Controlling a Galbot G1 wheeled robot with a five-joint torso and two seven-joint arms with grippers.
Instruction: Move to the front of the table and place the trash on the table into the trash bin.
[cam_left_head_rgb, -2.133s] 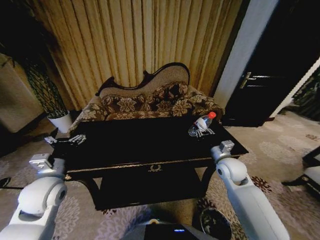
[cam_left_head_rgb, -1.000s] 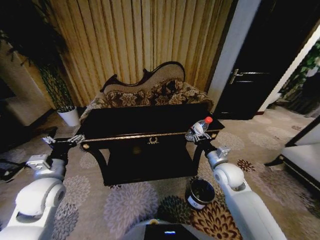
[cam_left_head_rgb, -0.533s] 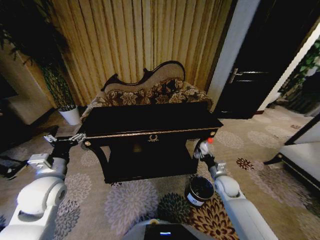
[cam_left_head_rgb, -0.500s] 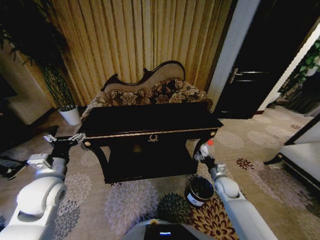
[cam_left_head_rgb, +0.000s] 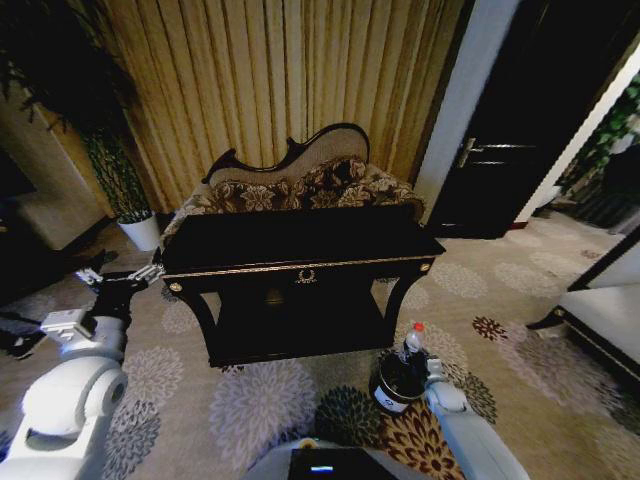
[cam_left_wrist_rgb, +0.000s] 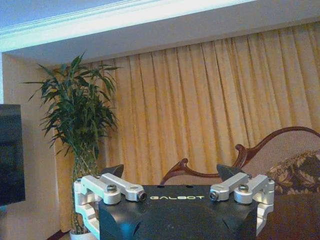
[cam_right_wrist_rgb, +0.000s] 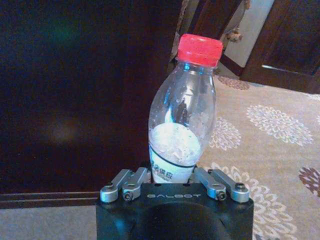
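Note:
The clear plastic bottle (cam_left_head_rgb: 412, 343) with a red cap stands upright over the mouth of the small dark trash bin (cam_left_head_rgb: 386, 396), on the carpet by the table's right front leg. My right gripper (cam_left_head_rgb: 418, 366) is shut on the bottle's lower part. In the right wrist view the bottle (cam_right_wrist_rgb: 182, 120) rises from the right gripper (cam_right_wrist_rgb: 172, 176), its base hidden between the fingers. The dark table (cam_left_head_rgb: 300, 262) with gold trim stands ahead of me. My left gripper (cam_left_head_rgb: 120, 278) hangs open off the table's left end, and the left wrist view shows the left gripper (cam_left_wrist_rgb: 170, 174) holding nothing.
A carved floral sofa (cam_left_head_rgb: 300, 185) stands behind the table against gold curtains. A white plant pot (cam_left_head_rgb: 140, 232) is at the back left and a dark door (cam_left_head_rgb: 500, 140) at the back right. White furniture (cam_left_head_rgb: 610, 320) sits at the right edge. Patterned carpet lies around the bin.
My right arm has come down with the bottle, from beside the table's right end to just over the bin. The left arm has barely shifted.

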